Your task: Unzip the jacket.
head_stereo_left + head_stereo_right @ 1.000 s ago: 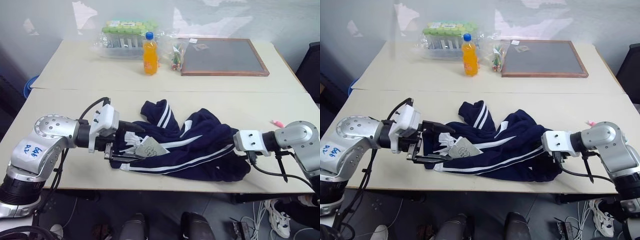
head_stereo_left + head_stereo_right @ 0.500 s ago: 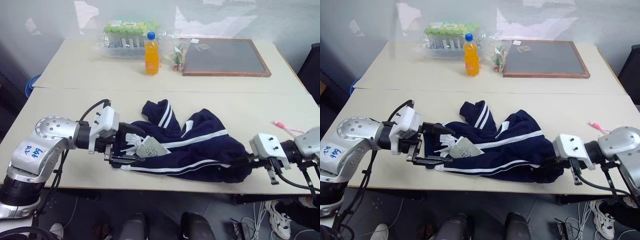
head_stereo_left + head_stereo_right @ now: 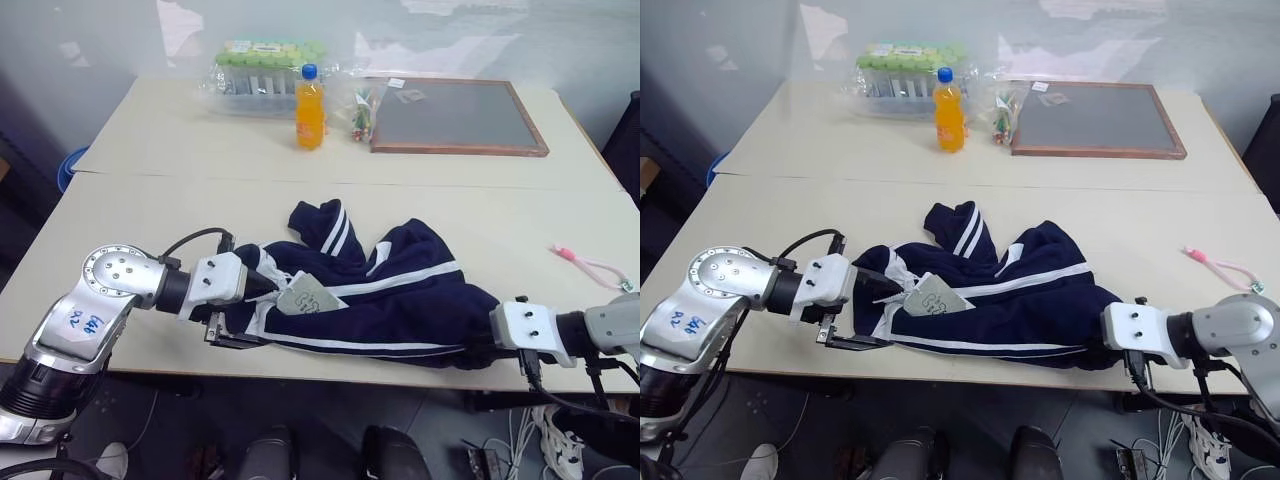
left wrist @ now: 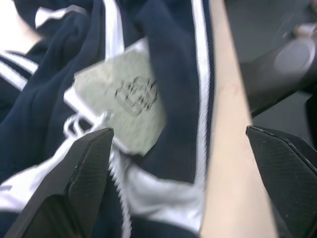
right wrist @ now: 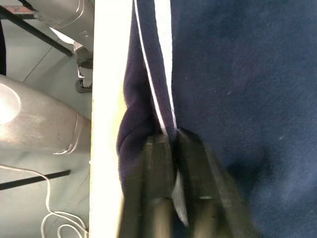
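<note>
The right gripper [image 5: 171, 144] is pinching the jacket [image 3: 400, 300] hem; the left gripper [image 4: 178, 163] jaws are gaping wide. Tugging sideways might be dragging the jacket off the counter [image 3: 150, 220] edge.

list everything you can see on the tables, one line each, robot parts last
jacket: one, navy with white stripes, spread along the near table's front edge
paper tag: one, grey-green, on the jacket near its collar end
orange drink bottle: one, orange with blue cap, on the far table
pack of green-capped bottles: one, clear wrap, behind the orange bottle
clear bag: one, small coloured items inside, beside the board
framed board: one, grey with wooden frame, far table's right
pink item: one, near table's right edge
tables: two, beige, pushed together
left gripper: open, astride the tag and zipper
right gripper: shut on the jacket's hem at the table edge
</note>
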Action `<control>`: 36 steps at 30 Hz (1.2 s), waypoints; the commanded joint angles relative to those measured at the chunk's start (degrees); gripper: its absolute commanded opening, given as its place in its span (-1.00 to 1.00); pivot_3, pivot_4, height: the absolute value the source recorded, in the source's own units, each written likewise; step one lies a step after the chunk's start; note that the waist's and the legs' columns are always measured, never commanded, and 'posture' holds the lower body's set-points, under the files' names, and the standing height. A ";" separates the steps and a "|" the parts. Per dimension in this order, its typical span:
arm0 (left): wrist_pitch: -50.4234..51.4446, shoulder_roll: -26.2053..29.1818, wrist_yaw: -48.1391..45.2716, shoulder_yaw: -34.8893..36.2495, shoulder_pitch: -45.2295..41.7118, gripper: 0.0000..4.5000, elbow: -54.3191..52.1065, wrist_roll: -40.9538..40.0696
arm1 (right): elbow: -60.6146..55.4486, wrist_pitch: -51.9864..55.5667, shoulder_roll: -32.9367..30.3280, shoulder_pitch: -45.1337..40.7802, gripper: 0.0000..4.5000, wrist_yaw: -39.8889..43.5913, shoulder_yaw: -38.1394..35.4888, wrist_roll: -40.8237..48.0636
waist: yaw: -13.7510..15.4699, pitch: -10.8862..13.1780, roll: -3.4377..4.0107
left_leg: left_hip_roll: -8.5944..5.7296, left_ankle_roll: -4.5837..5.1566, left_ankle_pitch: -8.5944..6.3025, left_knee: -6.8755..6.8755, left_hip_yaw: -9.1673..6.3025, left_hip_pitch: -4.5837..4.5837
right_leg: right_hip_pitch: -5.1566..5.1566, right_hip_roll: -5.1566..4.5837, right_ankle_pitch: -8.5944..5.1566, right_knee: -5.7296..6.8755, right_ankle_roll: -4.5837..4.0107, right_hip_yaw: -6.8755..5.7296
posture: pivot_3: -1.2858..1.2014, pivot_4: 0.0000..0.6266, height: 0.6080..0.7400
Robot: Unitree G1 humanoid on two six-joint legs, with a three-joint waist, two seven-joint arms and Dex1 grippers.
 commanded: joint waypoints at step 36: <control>-20.13 1.13 -1.45 -5.13 6.43 -0.32 7.15 14.69 | 2.34 -14.91 2.33 2.73 -1.00 -5.03 3.96 -9.47 | -0.44 -0.39 -0.53 | 0.11 0.00 0.00 0.00 0.04 0.36 | 0.19 0.03 -0.01 0.15 -0.01 0.12 | 0.03 -0.52 1.00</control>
